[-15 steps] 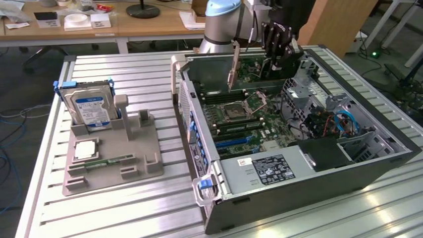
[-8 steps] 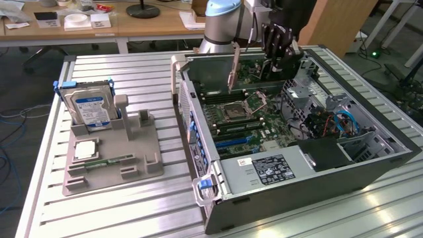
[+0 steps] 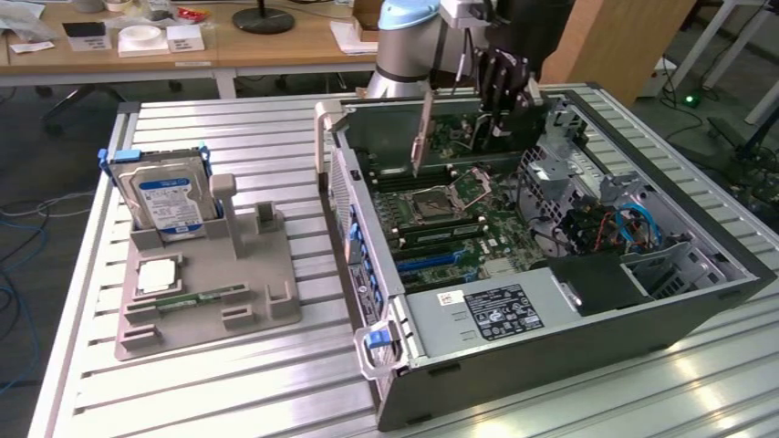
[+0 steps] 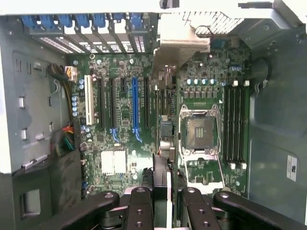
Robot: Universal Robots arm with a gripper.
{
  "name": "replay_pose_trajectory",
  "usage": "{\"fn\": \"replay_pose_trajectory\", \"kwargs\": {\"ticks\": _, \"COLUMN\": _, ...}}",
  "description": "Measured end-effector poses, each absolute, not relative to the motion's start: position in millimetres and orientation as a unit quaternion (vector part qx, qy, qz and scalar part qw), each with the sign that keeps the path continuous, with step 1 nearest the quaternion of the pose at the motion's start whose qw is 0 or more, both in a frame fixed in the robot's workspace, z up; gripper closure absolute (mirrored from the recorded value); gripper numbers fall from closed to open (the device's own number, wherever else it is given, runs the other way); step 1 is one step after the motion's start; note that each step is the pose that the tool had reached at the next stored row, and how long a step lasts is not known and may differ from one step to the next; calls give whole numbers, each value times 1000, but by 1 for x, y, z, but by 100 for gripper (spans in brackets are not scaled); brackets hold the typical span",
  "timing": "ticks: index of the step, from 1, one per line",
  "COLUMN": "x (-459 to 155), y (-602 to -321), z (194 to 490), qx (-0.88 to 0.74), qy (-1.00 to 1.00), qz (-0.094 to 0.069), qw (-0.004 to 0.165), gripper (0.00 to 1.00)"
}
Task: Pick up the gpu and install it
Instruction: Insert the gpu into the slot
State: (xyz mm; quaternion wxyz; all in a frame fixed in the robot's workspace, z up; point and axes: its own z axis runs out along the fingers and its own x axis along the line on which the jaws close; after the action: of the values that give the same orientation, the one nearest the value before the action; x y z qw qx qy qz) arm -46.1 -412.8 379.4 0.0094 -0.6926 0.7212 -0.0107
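The gpu (image 4: 162, 178) is a thin dark card seen edge-on, hanging above the motherboard (image 4: 120, 124) inside the open computer case (image 3: 681, 301). My gripper (image 4: 165, 207) is shut on the card, one black finger (image 4: 139, 211) on each side. The card's pale metal end bracket (image 4: 183, 42) points toward the case's rear slot openings. In the exterior view the gripper (image 3: 502, 91) hovers over the far end of the case, and the bracket (image 3: 421, 137) hangs down beside it. The card sits over the strip between the blue expansion slot (image 4: 135, 108) and the processor socket (image 4: 199, 132), above the board.
A grey holder (image 3: 207, 283) on the exterior view's left carries a silver hard drive with a blue label (image 3: 171, 196), a small green memory stick (image 3: 195, 297) and a square chip (image 3: 159, 275). Case walls, the power supply (image 3: 499, 310) and the drive cage with cables (image 3: 621, 228) ring the motherboard.
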Motion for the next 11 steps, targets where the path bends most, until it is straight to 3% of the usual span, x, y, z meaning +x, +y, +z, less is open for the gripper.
{"fn": "replay_pose_trajectory", "kwargs": {"ticks": 11, "x": -51, "y": -420, "z": 368, "qx": -693, "qy": 721, "qz": -10, "qw": 10, "gripper": 73}}
